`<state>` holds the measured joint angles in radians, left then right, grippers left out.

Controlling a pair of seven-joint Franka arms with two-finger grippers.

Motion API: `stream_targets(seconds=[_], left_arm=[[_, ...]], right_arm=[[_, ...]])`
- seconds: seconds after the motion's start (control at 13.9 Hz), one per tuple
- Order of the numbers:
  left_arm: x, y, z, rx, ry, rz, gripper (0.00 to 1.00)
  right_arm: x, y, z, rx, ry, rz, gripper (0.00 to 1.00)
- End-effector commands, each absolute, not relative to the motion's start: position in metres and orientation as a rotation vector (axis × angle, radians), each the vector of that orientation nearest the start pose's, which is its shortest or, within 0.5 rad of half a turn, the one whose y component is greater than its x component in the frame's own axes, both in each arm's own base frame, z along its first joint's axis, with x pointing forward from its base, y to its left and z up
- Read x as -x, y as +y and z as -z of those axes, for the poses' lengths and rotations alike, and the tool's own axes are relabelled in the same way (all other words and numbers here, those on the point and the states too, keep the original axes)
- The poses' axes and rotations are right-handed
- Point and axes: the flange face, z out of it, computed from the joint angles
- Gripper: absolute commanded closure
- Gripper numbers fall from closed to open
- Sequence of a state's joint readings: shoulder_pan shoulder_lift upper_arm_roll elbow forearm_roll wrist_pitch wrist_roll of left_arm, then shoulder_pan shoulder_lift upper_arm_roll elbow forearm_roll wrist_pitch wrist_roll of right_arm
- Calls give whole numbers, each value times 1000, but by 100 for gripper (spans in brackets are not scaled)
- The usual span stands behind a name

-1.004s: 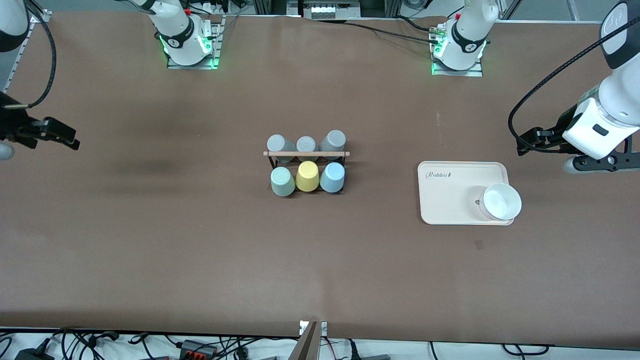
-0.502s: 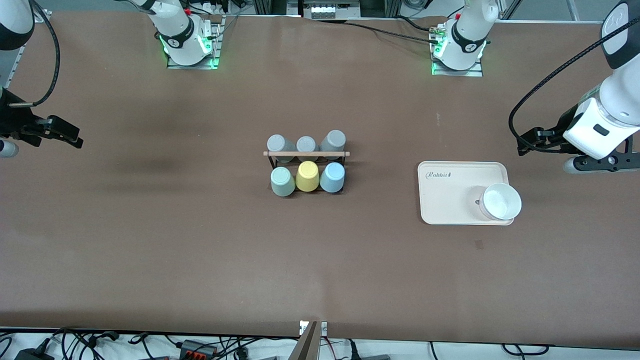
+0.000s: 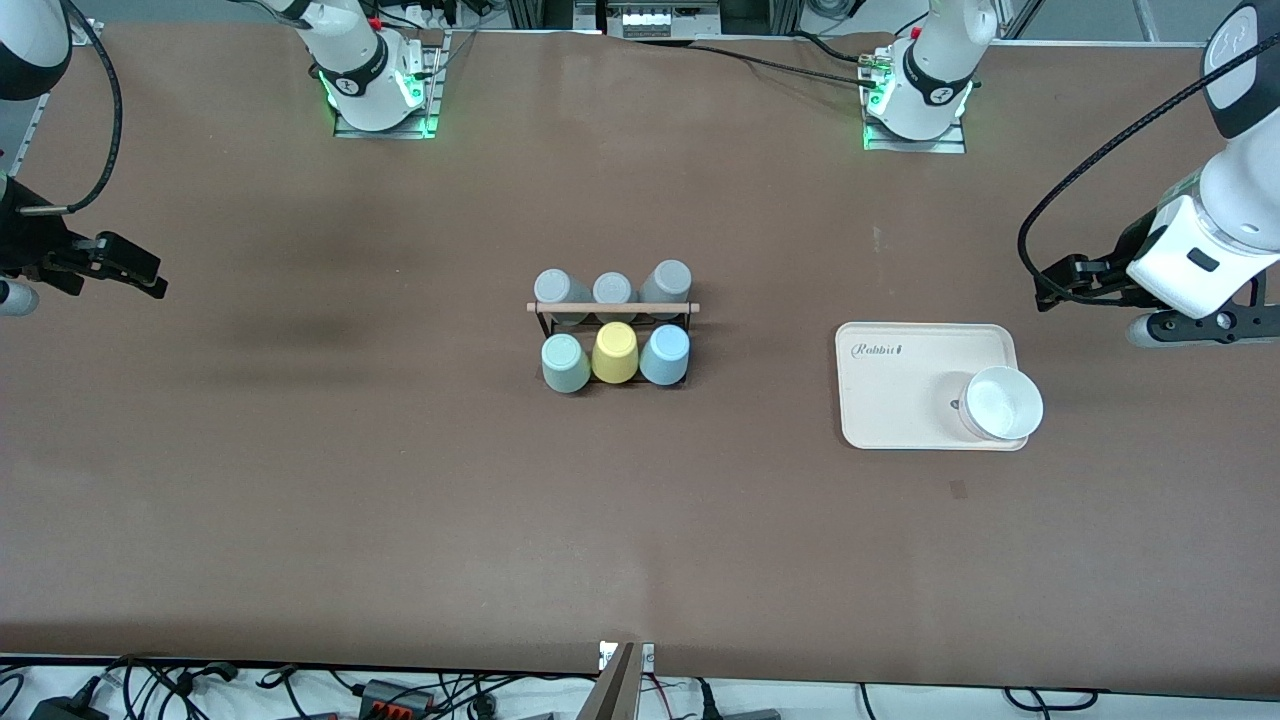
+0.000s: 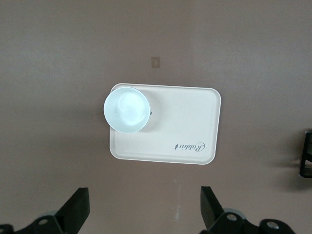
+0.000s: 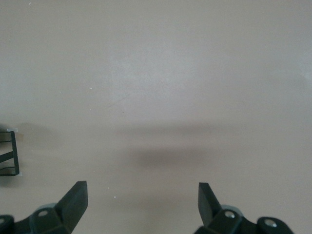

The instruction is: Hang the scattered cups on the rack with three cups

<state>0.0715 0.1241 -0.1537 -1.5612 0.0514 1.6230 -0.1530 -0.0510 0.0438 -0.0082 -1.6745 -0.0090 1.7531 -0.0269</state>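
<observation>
Surface: brown matte table (image 3: 300,480), cables along its edge nearest the front camera.

Rack (image 3: 612,308): black wire frame with a light wooden dowel across its top, mid-table. Six inverted tumblers sit on it. Nearer row: mint green cup (image 3: 565,362), yellow tumbler (image 3: 615,352), light blue cup (image 3: 665,355). Farther row: three grey tumblers (image 3: 613,288).

Cream tray (image 3: 900,385): toward the left arm's end, holding a white bowl (image 3: 1001,403).

Left gripper (image 4: 144,207): raised over bare table beside the tray, fingers spread, empty; arm waiting.

Right gripper (image 5: 141,202): over bare table at the right arm's end, fingers spread, empty.
</observation>
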Motion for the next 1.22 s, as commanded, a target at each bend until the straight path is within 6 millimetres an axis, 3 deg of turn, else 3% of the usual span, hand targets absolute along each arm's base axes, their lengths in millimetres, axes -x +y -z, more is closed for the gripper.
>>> stream_targets(seconds=[0.0,0.22,1.15], left_arm=[[-590,-36,-569,3105,-74,-71,0],[-590,-36,-569,3104,-73,-71,0],[-591,-34,-569,3106,-78,-62,0]], right_arm=[[-577,-30,-572,3146,69,75,0],[-578,-19,-571,3150,37,70,0],[-571,-26,-570,3149,37,21,0]])
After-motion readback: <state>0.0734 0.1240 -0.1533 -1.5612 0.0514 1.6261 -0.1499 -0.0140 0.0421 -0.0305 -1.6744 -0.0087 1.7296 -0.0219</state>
